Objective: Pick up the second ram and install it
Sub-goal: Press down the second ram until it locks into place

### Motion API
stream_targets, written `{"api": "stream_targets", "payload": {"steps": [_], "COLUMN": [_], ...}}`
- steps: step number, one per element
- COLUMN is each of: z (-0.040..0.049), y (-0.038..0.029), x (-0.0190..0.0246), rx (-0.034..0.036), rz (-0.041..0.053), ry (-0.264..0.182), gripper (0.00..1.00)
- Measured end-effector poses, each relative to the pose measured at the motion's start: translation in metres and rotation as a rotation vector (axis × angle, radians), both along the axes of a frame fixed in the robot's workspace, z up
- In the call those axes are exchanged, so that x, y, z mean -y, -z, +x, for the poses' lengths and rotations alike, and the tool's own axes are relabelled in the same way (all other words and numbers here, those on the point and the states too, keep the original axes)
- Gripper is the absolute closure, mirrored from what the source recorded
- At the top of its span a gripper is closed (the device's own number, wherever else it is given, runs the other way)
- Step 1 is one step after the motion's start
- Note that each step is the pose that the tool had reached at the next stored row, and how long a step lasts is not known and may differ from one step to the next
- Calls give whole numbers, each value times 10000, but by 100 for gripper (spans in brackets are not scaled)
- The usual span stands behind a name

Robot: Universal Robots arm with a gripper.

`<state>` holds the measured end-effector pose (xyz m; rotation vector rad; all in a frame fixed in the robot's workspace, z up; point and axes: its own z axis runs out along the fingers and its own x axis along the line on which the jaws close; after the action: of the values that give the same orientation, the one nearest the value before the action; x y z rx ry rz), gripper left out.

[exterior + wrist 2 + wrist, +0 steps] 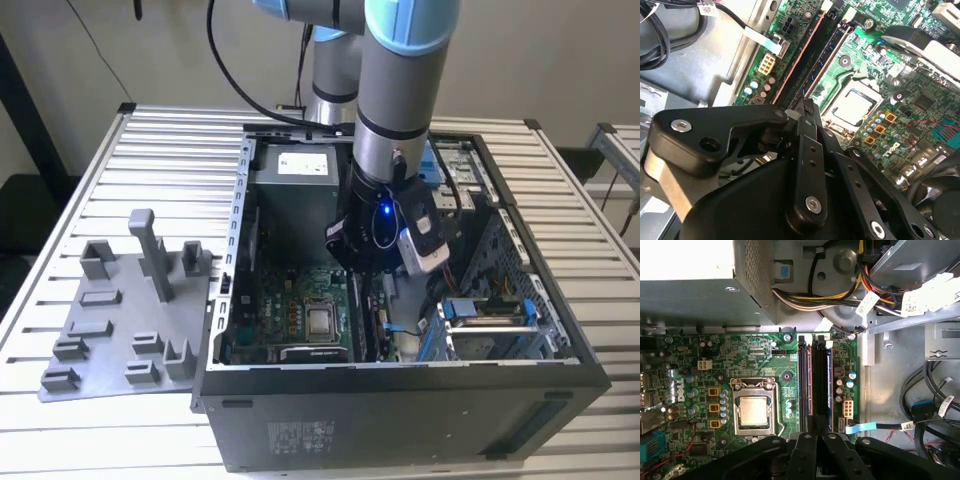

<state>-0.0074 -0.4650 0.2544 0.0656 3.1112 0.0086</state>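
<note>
Claw (812, 432) hangs low inside the computer case (400, 400), over the motherboard's memory slots (815, 380); whether it pinches anything, I cannot tell. One dark stick, seemingly the second ram (829, 382), stands seated in the slot.

End effector (812, 432) hides ram (829, 385) end

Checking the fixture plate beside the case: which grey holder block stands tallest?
The narrow upright post in the far row of the plate. It alone rises well above the others, which are all low and squat.
</note>
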Motion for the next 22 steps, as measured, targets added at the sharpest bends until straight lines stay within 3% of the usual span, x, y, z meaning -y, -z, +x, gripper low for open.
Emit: {"api": "stream_targets", "payload": {"steps": [6,14,17,19,22], "z": [0,0,1,0,-1], "y": [0,3,10,16,26], "x": [0,0,0,0,-1], "rx": [1,0,10,21,24], "rz": [-1,7,153,322,370], "ry": [-96,-1187,-1515,-1701,-1807], "gripper": [89,89,89,89,89]}}
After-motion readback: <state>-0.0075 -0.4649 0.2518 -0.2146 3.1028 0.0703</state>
